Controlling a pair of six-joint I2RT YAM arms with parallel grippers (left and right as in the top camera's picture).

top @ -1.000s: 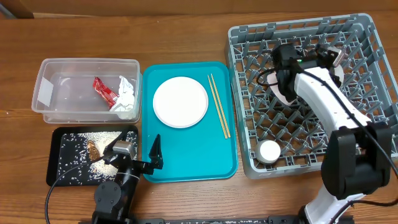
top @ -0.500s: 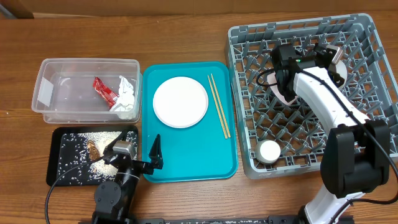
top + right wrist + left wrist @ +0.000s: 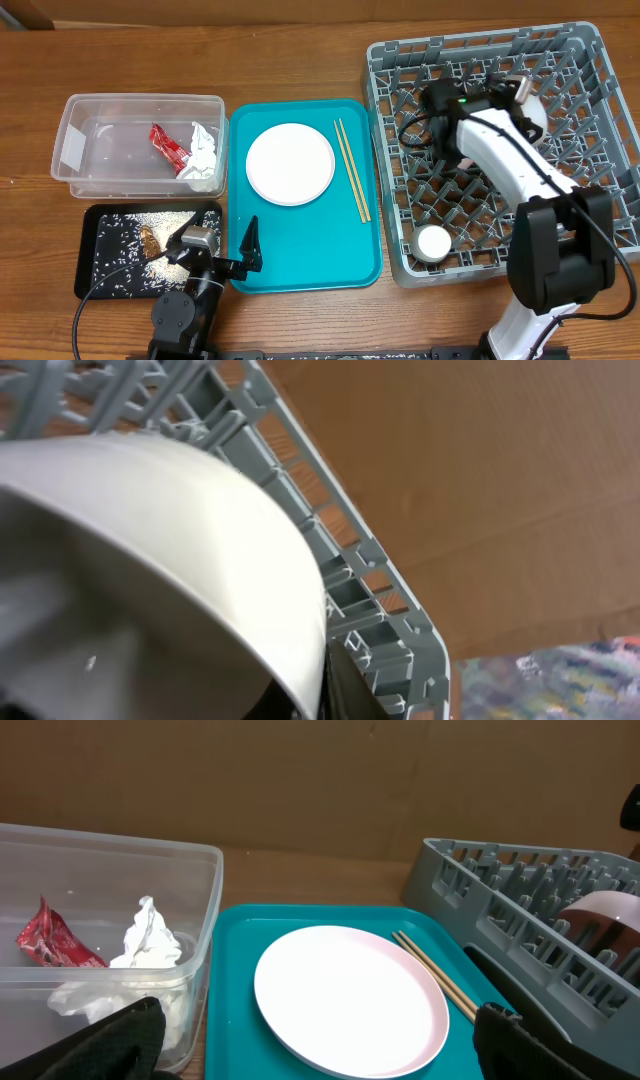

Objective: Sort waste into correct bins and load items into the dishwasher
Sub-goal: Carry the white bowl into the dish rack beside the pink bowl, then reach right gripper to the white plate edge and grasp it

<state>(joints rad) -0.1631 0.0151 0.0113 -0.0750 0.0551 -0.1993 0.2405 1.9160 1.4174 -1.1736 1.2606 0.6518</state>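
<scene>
My right gripper [image 3: 521,92] reaches into the grey dish rack [image 3: 600,60] and is shut on the rim of a white bowl [image 3: 535,112]. In the right wrist view the bowl [image 3: 150,560] fills the left, with a dark finger [image 3: 335,680] against its edge and the rack wall [image 3: 380,610] just behind. A white cup [image 3: 434,243] sits in the rack's front. My left gripper [image 3: 215,255] is open and empty at the table's front. It faces the white plate [image 3: 350,995] and chopsticks [image 3: 440,982] on the teal tray [image 3: 300,250].
A clear bin [image 3: 75,150] at the left holds a red wrapper [image 3: 168,146] and a crumpled tissue [image 3: 204,150]. A black tray [image 3: 100,270] in front of it holds scattered rice and a brown food scrap [image 3: 152,240].
My right arm has swung left over the rack and turned the bowl with it. The white edge that showed under the arm is now hidden. The left arm has not moved.
</scene>
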